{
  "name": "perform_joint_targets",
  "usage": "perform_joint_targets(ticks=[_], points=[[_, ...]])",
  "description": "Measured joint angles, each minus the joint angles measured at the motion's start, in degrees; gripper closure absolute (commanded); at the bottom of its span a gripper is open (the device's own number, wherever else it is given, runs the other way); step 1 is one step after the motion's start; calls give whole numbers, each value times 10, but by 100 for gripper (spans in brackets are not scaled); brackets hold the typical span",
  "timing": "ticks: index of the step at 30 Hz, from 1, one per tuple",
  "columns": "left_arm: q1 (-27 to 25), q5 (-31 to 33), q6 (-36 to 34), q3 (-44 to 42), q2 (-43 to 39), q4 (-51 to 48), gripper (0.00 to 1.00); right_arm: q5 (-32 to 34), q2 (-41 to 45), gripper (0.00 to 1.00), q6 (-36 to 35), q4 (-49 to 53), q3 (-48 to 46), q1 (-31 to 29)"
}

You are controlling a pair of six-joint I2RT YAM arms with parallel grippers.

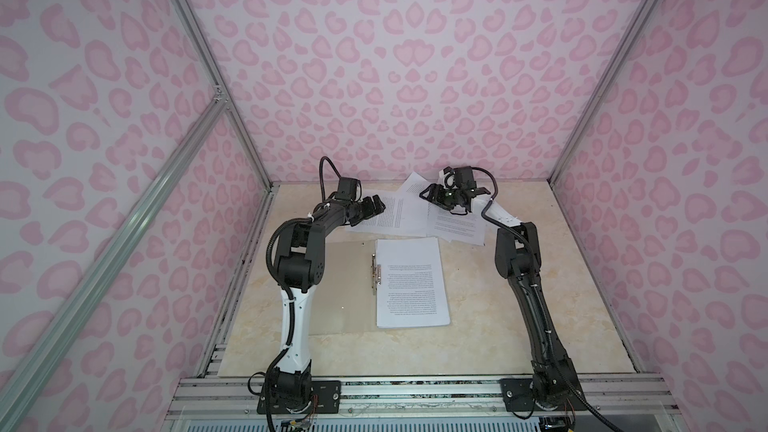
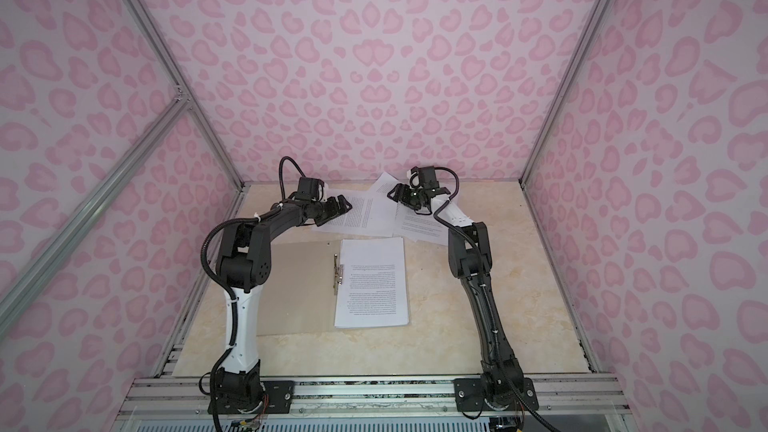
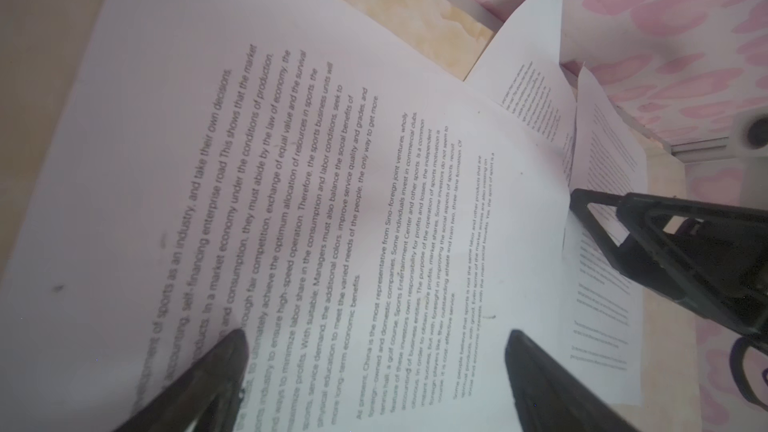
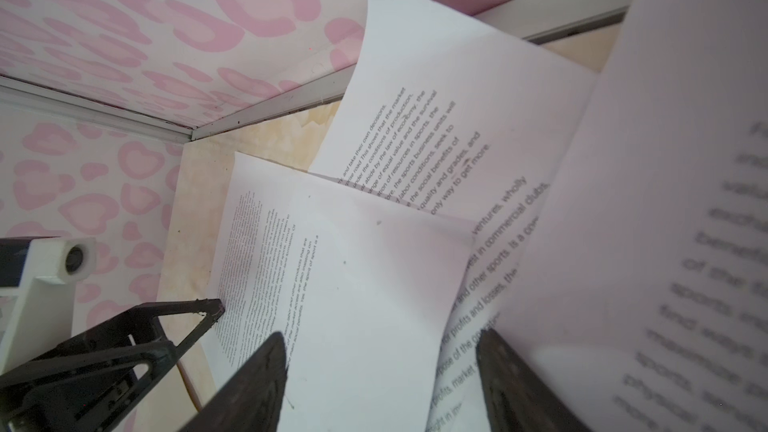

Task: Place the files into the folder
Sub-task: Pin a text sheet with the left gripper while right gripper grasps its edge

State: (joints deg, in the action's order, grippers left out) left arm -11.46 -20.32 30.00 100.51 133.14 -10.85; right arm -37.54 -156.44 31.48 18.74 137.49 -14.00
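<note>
Left pincer (image 1: 378,206) (image 3: 374,338): jaws spread wide and holding nothing. It hovers low over a printed sheet.
Right pincer (image 1: 453,197) (image 4: 382,351): jaws apart, with nothing clamped across the gap. It is tilted down over overlapping sheets.
Loose files (image 1: 392,218) (image 2: 361,218): white printed pages are fanned out on the table (image 1: 519,326), directly beneath and between the two pincers. One page runs under the left pincer's fingertips (image 3: 232,351).
Curled page (image 4: 665,160): it rises just beside one finger of the right pincer, blurred and close to the lens. Whether it touches the finger I cannot tell.
Far page (image 1: 412,184): it lies just beyond the right pincer, with its edge bent up against the back wall.
Folder (image 1: 345,284) (image 2: 299,284): it lies open and flat on the arm-base side of both pincers, clear of them.
Filed stack (image 1: 411,280) (image 2: 372,280): it rests on the folder half nearer the right pincer, its edge at the metal clip (image 1: 376,274).
</note>
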Motion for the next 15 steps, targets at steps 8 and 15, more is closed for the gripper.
perform_joint_targets(ticks=[8,15], points=[[1,-9,-1,10,14,17,2,-28,-16,26,37,-13,20,-5],[1,-11,-1,8,14,20,2,-57,-11,28,67,-36,8,-7]])
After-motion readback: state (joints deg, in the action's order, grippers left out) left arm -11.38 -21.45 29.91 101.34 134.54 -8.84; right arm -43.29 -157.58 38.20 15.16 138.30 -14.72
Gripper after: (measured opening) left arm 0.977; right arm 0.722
